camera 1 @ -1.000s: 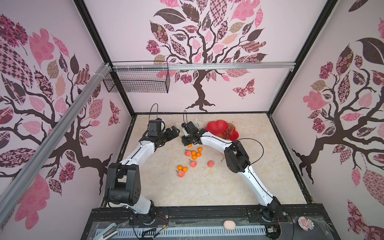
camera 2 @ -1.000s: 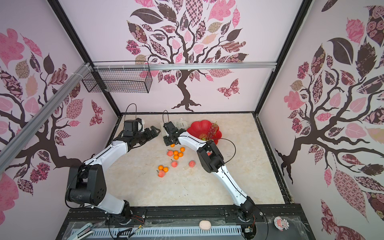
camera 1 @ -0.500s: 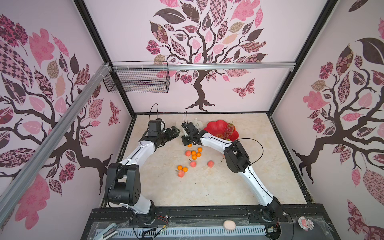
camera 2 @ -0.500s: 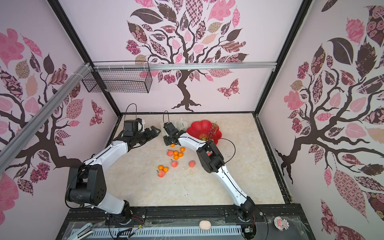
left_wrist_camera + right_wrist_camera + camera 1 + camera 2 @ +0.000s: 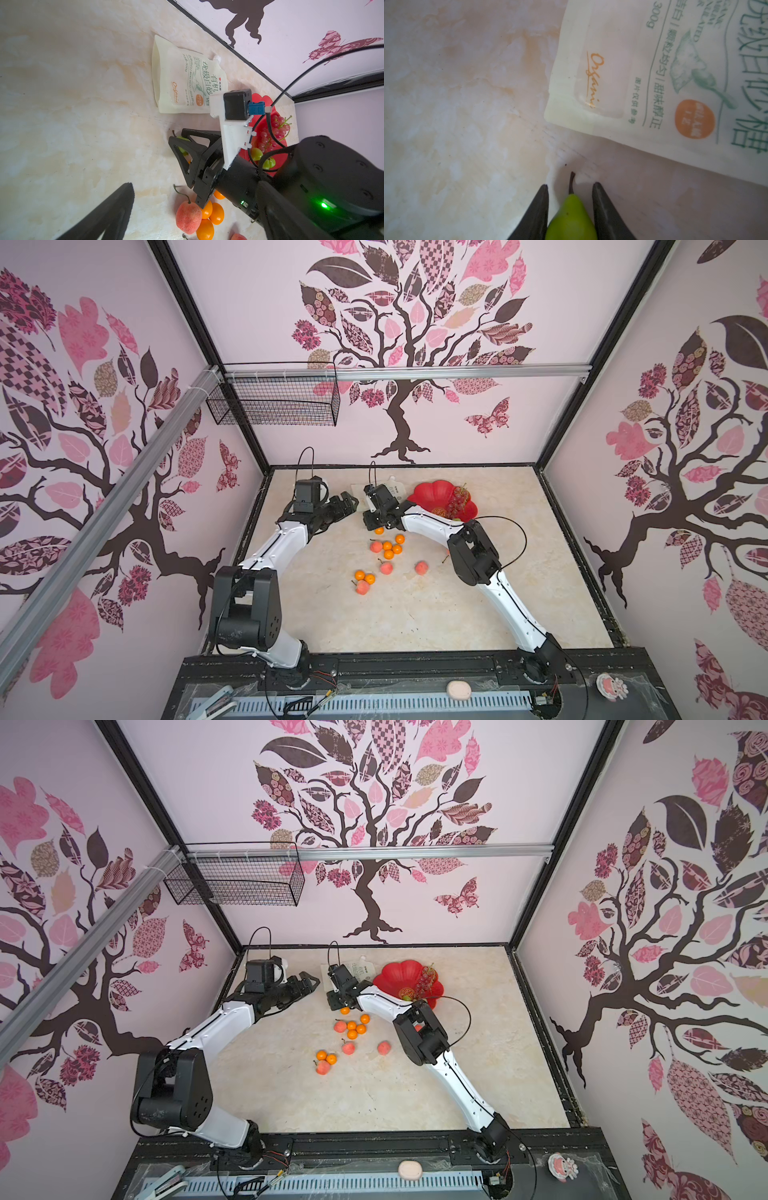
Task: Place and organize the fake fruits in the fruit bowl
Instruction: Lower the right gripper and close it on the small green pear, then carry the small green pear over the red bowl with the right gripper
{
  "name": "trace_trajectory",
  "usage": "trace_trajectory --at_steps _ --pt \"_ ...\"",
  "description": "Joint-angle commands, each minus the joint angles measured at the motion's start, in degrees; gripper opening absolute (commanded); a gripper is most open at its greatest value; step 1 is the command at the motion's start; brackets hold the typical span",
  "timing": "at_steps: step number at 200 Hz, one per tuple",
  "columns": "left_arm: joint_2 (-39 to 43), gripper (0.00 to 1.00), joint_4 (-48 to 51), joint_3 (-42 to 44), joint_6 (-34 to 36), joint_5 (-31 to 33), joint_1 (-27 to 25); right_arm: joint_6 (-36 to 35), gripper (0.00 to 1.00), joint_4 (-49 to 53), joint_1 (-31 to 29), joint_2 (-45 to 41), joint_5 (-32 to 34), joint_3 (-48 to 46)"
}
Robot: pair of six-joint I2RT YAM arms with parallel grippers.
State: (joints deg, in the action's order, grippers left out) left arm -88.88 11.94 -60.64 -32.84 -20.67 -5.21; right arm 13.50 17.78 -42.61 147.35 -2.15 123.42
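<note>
1. The pear (image 5: 571,218) lies on the bench near its far edge, left of centre. Its stem points toward the pouch (image 5: 654,72) (near, not touching).
2. The right end effector (image 5: 570,185) straddles the pear, jaws partly closed and seemingly against its belly. Whether the grip is firm I cannot tell.
3. Likely handling: light hollow plastic, stiff, glossy and tapered (a squeeze on the neck could squirt it out). Hold the wide belly, not the thin stem.
4. The left end effector (image 5: 348,504) hangs just beside, jaws wide and empty.
5. The bowl (image 5: 432,493) sits by the far edge, right of the pouch, with grapes (image 5: 457,499) and green fruits (image 5: 256,153) inside. Its raised rim and the pouch corner lie on the likely way.
6. Tangerines (image 5: 387,545) and peaches (image 5: 376,546) crowd mid-bench, one tangerine just nearside of the right end effector.
</note>
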Motion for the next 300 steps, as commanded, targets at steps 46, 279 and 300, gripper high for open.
trace_trajectory --at_steps 46,279,300 --pt "0.23 0.95 -0.21 -1.23 0.24 -0.17 0.46 3.37 0.36 5.95 1.83 -9.52 -4.48 0.32" --pt "-5.16 0.96 -12.88 -7.08 16.51 5.99 -33.49 16.23 0.37 -11.82 28.37 -48.83 -14.41 -53.59" --pt "-10.90 0.96 -12.81 -13.02 14.27 5.78 -35.55 14.87 0.37 -10.88 31.34 -49.61 -13.09 -55.51"
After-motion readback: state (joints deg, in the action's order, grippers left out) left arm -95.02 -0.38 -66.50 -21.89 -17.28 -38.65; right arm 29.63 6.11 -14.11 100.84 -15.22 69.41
